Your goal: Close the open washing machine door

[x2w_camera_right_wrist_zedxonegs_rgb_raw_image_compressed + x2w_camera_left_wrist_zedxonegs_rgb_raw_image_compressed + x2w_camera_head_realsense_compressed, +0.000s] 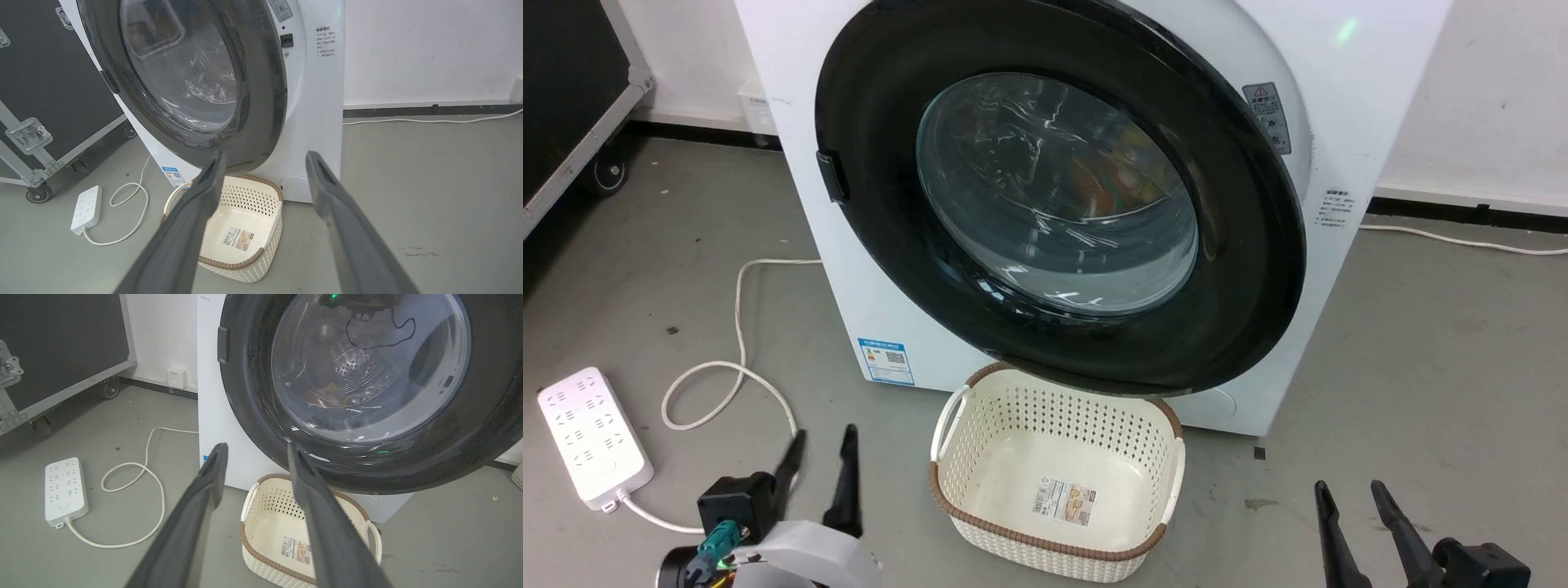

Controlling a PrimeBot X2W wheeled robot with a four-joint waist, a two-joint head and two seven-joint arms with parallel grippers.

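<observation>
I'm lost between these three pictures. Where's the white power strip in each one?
Head view: power strip at the lower left.
Left wrist view: at the left, below the middle.
Right wrist view: lower left.
Shared landmark: cream perforated basket, right of the strip every time.

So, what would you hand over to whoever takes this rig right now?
Left claw: open, empty, low, clear of the door.
Right claw: open, empty, low too.
Washing machine door: nearly against the washing machine, but its right edge in the head view stands off the front, with the latch slot showing.
Cream basket sits on the floor under the door's lower edge.
Done: most of the swing.
Left: probably push that edge home until it latches.
</observation>
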